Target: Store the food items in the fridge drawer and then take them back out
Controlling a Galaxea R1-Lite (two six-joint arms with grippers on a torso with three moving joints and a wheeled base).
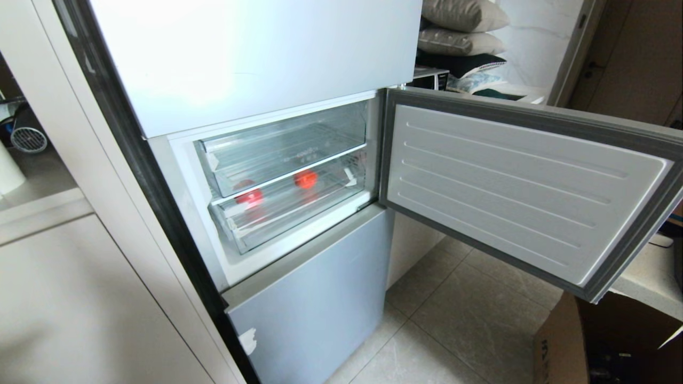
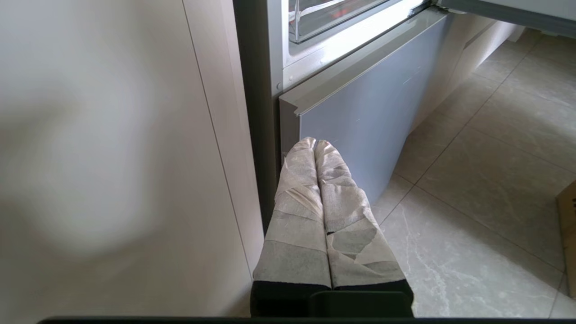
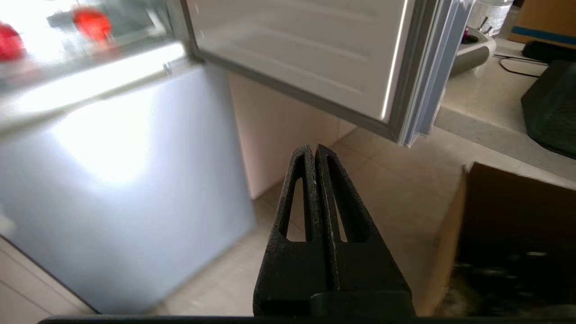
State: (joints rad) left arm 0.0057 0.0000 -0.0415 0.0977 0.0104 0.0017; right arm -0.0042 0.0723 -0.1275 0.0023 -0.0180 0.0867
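Two red-orange food items (image 1: pixel 249 196) (image 1: pixel 306 179) lie inside the fridge drawer (image 1: pixel 288 216), the lower of two clear bins in the open middle compartment. The drawer is pushed in, with white tape at its right corner. The right wrist view catches both items (image 3: pixel 92 23) (image 3: pixel 6 42), blurred, high above my right gripper (image 3: pixel 313 148), which hangs shut and empty over the floor below the open door. My left gripper (image 2: pixel 314 143), its fingers wrapped in tape, is shut and empty in front of the lower fridge door, below the drawer (image 2: pixel 315 22). Neither arm shows in the head view.
The compartment door (image 1: pixel 523 186) stands swung open to the right. Below the compartment is the closed lower fridge door (image 1: pixel 315 298). A cabinet panel (image 1: pixel 80 298) flanks the fridge on the left. A cardboard box (image 1: pixel 560 341) and a counter (image 1: pixel 651 277) are on the right.
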